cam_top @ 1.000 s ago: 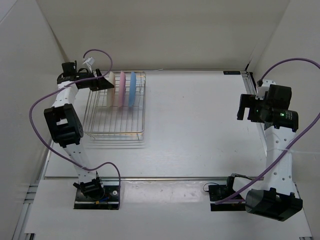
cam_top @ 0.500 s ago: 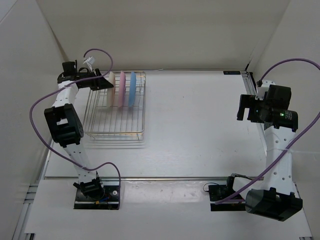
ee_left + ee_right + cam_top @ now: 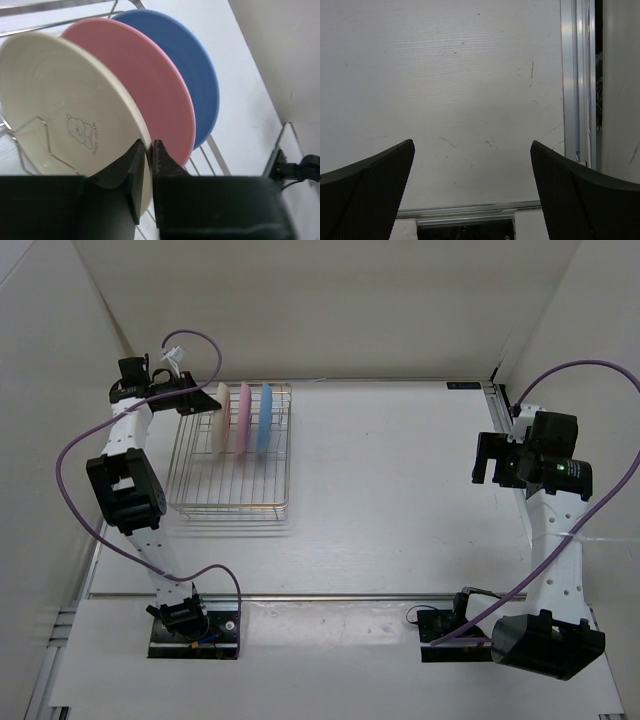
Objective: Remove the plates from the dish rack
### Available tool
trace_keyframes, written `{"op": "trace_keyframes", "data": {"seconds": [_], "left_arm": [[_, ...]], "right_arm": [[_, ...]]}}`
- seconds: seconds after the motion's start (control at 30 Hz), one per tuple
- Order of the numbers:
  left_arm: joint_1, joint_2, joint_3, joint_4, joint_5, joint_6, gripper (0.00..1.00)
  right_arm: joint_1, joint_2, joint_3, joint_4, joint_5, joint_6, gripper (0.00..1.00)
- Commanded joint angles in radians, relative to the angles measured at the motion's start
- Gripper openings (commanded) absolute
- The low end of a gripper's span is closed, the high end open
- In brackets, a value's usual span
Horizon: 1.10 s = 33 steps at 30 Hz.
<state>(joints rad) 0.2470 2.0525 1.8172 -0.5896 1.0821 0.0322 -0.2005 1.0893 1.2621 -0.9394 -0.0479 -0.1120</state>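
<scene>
At the counter's (image 3: 400, 490) far left, in the dish rack (image 3: 228, 480), three plates are standing on edge: cream plate (image 3: 60, 100), pink plate (image 3: 150, 85), blue plate (image 3: 197, 75). We are pinching the cream plate's rim with the left gripper (image 3: 148, 150), jaws nearly together. The right gripper (image 3: 472, 145) is hanging wide open, holding nothing, well apart from the rack.

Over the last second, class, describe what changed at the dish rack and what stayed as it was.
The left tool closed on the rim of the cream round plate, which now leans slightly left, away from its neighbours. The pink round plate and light blue round plate stayed upright in the silver wire dish rack. The right tool stayed open at the far right.
</scene>
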Motion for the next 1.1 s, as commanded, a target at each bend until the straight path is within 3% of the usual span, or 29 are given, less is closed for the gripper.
{"op": "trace_keyframes", "data": {"seconds": [0.0, 0.03, 0.5, 1.07], "left_arm": [[0.005, -0.011, 0.030, -0.007, 0.018, 0.012, 0.14], [0.005, -0.011, 0.030, -0.007, 0.018, 0.000, 0.11], [0.024, -0.002, 0.062, 0.020, 0.061, -0.075, 0.11], [0.034, -0.146, 0.102, 0.008, 0.136, -0.141, 0.11]], "right_arm": [[0.004, -0.003, 0.005, 0.019, 0.000, -0.008, 1.00], [0.004, -0.003, 0.005, 0.019, 0.000, -0.008, 1.00], [0.004, -0.022, -0.024, 0.019, 0.000, -0.008, 1.00], [0.004, -0.002, -0.013, 0.028, 0.000, -0.008, 1.00]]}}
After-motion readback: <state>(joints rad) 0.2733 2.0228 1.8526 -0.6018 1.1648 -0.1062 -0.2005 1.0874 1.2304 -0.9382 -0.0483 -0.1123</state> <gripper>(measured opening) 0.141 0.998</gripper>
